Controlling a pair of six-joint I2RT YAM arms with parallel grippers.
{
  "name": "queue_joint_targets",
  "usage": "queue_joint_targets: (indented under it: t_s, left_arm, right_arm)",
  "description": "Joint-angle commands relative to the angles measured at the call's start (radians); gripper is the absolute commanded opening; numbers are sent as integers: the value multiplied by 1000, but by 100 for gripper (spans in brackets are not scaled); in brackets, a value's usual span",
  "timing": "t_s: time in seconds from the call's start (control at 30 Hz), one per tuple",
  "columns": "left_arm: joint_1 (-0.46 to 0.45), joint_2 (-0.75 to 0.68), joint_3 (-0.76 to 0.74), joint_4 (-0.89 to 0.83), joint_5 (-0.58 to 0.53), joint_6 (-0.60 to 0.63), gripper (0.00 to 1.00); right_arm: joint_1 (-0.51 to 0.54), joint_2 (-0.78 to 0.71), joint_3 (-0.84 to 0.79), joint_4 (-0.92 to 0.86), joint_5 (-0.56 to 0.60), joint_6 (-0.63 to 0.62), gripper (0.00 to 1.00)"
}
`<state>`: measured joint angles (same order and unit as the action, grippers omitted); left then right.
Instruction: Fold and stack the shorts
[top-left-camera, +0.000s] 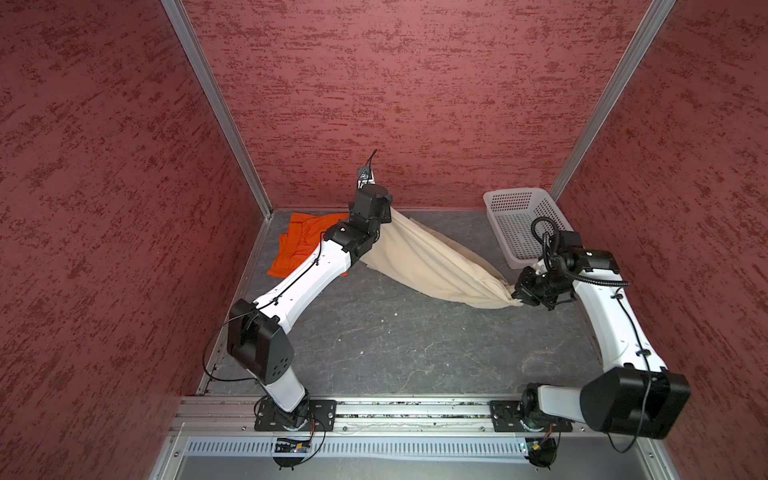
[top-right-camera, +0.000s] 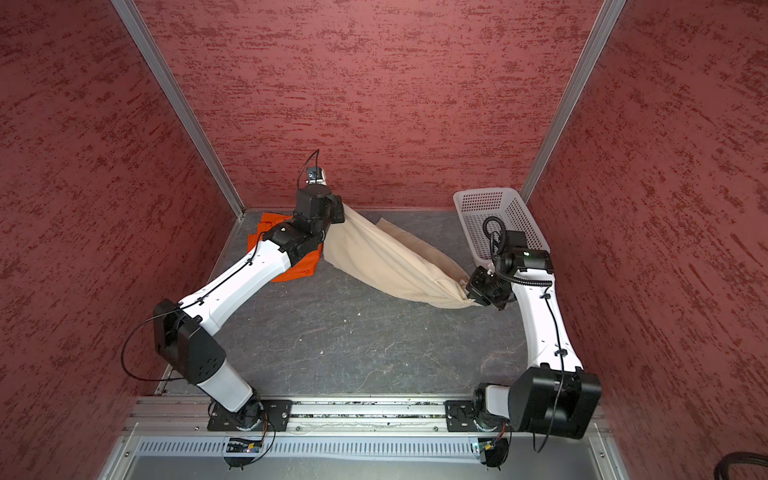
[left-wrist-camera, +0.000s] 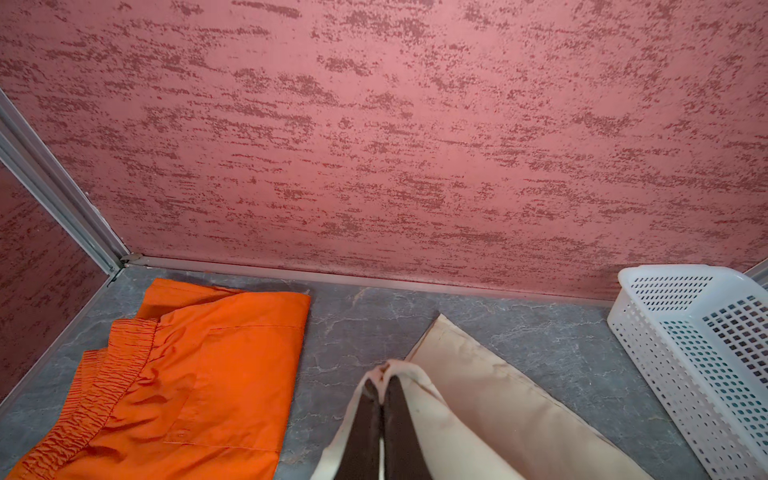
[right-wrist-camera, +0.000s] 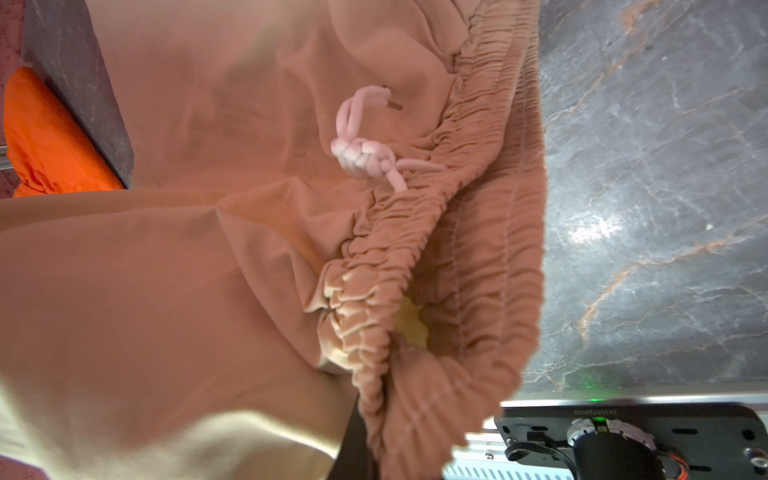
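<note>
Beige shorts (top-left-camera: 432, 262) are held partly off the table (top-left-camera: 395, 340), stretched as a sagging span between the two grippers in both top views. Part of the cloth touches the table.

Left gripper (left-wrist-camera: 380, 386): jaws are closed tight on a hem edge of the beige cloth, which is seen wrapped over both dark fingers in the left wrist view. This end is raised, near the back wall.

Right gripper (top-left-camera: 516, 297): jaws are clamped shut on the gathered waistband, lower down and just in front of the white basket (top-left-camera: 519, 199). A knotted drawstring (right-wrist-camera: 365, 153) is seen in the right wrist view.

Orange shorts (left-wrist-camera: 199, 374) are lying flat on the table in the far left corner, partly hidden by the left arm in both top views.
</note>
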<state>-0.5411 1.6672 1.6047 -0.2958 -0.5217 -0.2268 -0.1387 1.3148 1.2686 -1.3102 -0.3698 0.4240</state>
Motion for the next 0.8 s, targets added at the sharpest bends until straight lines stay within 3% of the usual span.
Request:
queue_joint_targets:
  t_s: [0.0, 0.77]
  left_arm:
    - [45, 19, 32, 50, -56, 15, 0]
    - [92, 255, 213, 125, -30, 90, 0]
  right_arm:
    - [-16, 13, 9, -32, 80, -23, 0]
    - [-32, 132, 19, 18, 78, -39, 0]
